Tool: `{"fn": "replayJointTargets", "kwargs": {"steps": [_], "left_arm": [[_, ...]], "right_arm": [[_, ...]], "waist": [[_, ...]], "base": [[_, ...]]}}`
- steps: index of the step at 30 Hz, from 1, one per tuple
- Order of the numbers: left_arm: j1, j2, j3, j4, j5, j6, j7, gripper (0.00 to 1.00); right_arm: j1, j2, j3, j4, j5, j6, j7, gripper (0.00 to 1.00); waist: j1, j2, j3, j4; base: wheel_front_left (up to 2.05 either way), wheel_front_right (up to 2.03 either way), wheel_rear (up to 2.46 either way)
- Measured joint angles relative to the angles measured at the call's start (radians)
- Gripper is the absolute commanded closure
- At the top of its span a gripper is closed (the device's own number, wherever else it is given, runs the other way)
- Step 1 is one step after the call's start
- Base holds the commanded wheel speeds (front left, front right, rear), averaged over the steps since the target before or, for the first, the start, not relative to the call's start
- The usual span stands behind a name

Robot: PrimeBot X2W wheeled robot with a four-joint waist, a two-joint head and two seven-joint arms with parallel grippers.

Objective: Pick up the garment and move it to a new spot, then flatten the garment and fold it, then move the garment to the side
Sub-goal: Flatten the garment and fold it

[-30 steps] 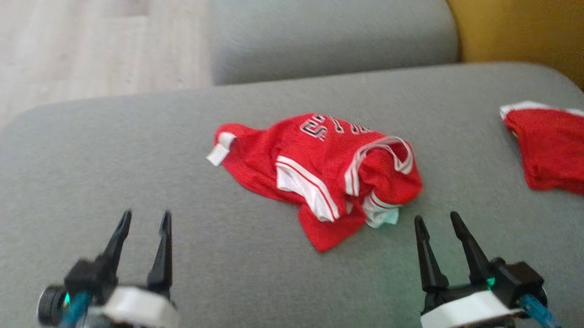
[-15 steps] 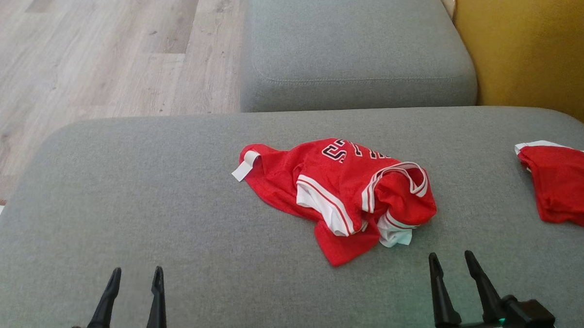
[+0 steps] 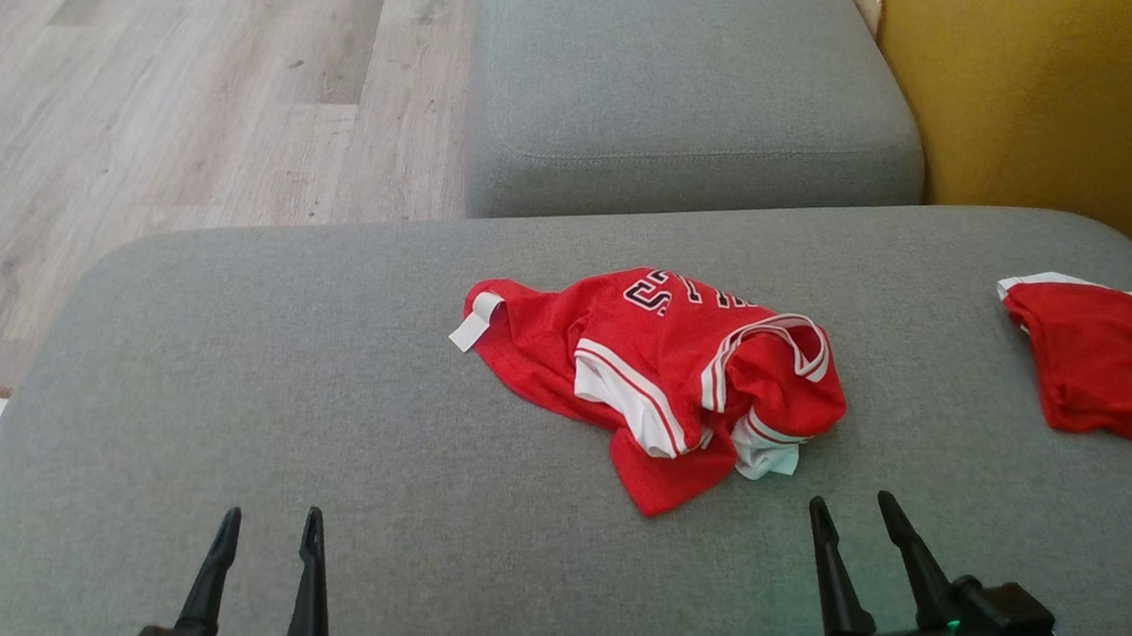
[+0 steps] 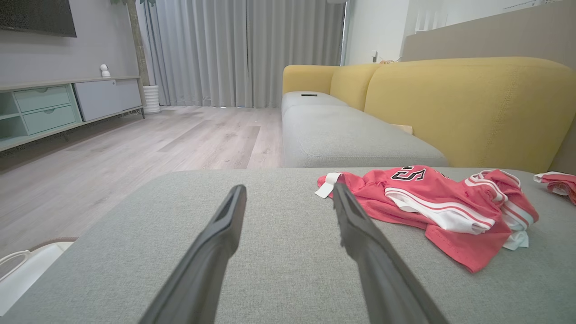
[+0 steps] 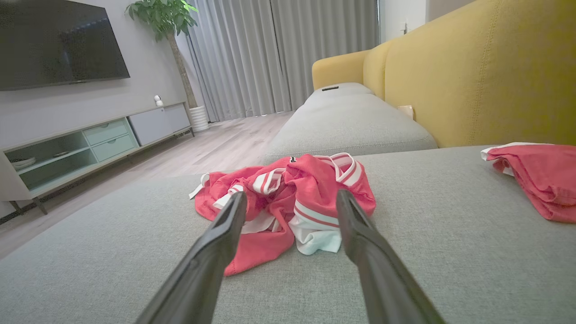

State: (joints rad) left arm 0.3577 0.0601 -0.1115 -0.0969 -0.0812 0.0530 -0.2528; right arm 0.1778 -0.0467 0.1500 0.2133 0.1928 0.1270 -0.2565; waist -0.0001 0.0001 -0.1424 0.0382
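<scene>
Head view: garment lies beyond right gripper (it and left gripper gape, empty).

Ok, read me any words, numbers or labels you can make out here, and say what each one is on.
"5" or "S", cannot tell which: black, white-edged character on the crumpled red jersey; the characters beside it are lost in folds, unreadable.
No print readable on the white tag at its edge.
No text showing on the second red garment.
</scene>
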Motion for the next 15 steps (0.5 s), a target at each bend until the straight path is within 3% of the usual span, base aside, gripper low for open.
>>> {"fn": "replayJointTargets", "kwargs": {"steps": [15], "left_arm": [[-0.015,0.000,-0.013,0.002,-0.001,0.002,0.000,0.00]], "right_arm": [[-0.002,0.000,0.010,0.005,-0.007,0.000,0.000,0.00]], "waist": [[0.0000,0.0000,0.019,0.009]], "base": [[0.00,0.00,0.00]]}}
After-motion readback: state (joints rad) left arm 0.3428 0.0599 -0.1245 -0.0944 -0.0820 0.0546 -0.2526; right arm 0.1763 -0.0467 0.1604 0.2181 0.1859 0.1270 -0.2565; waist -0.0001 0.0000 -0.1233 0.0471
